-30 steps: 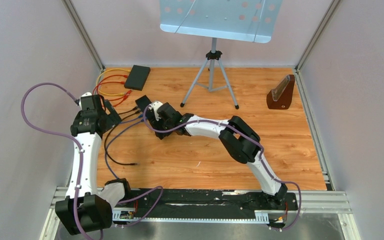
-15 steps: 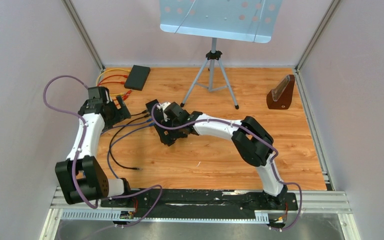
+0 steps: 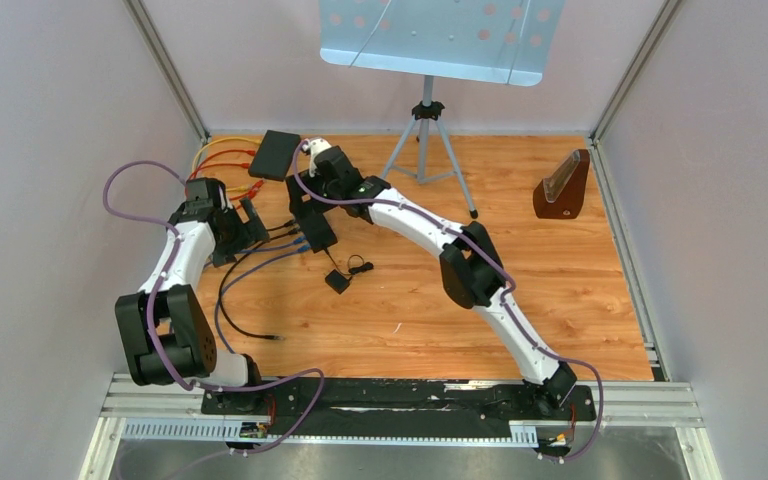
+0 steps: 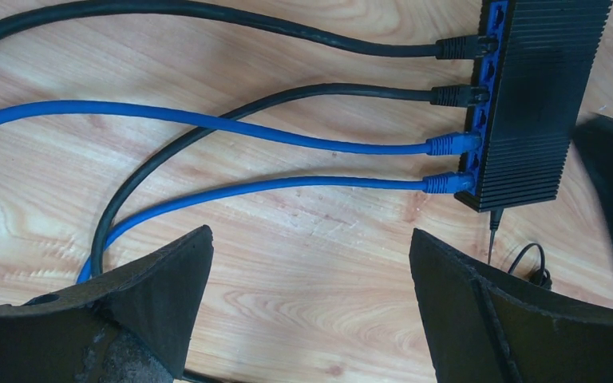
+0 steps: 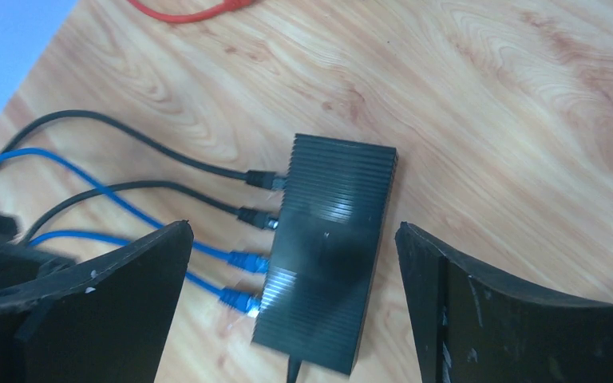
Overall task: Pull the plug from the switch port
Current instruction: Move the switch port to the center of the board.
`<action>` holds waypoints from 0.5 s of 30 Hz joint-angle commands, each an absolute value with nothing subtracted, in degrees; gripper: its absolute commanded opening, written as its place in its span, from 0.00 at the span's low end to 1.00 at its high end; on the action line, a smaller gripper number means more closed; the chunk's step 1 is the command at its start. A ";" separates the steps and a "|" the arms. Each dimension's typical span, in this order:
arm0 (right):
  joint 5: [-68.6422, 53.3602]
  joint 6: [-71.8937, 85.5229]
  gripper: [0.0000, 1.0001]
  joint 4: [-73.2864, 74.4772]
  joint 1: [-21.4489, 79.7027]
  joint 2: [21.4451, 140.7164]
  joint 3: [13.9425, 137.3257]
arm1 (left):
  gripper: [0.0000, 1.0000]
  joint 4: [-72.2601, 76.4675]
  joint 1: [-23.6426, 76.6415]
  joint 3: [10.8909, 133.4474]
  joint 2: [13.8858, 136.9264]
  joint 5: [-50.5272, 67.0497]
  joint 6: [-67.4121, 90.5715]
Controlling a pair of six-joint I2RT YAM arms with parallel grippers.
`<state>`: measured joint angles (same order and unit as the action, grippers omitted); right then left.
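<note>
The left gripper (image 4: 310, 247) and right gripper (image 5: 294, 231) are both spread wide and empty. The switch (image 5: 331, 263) lies flat on the table (image 3: 560, 300) below the right gripper, with four plugs (image 4: 452, 144) seated. Best to pinch one by its body and pull straight out.

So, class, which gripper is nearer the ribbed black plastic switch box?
Right. The right gripper hangs directly over the ribbed black plastic switch box, jaws open; the left gripper sits farther off, facing its ports, also open.

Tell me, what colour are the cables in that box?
Two black cables, two blue cables; clearest in left wrist view.
</note>
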<state>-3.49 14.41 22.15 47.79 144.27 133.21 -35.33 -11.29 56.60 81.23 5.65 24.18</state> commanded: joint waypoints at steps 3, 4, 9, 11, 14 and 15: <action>-3.09 11.00 1.00 22.21 47.99 152.20 140.16 | 1.00 -34.07 -11.69 55.34 75.30 5.82 25.16; -3.34 10.50 1.00 21.82 48.00 152.30 139.67 | 1.00 -34.00 -11.73 55.13 74.06 6.13 25.30; -3.26 10.11 0.99 20.03 47.99 152.07 135.74 | 1.00 -34.02 -11.67 54.94 71.13 6.00 25.32; -3.66 10.34 0.95 19.51 48.07 151.40 133.70 | 1.00 -34.61 -11.70 55.15 70.76 5.90 25.19; -4.07 10.74 0.83 18.45 48.08 149.24 129.53 | 1.00 -34.79 -11.65 55.19 70.32 6.02 24.90; -4.27 11.10 0.80 18.05 48.08 148.32 127.97 | 1.00 -34.74 -11.67 55.19 70.14 6.04 24.59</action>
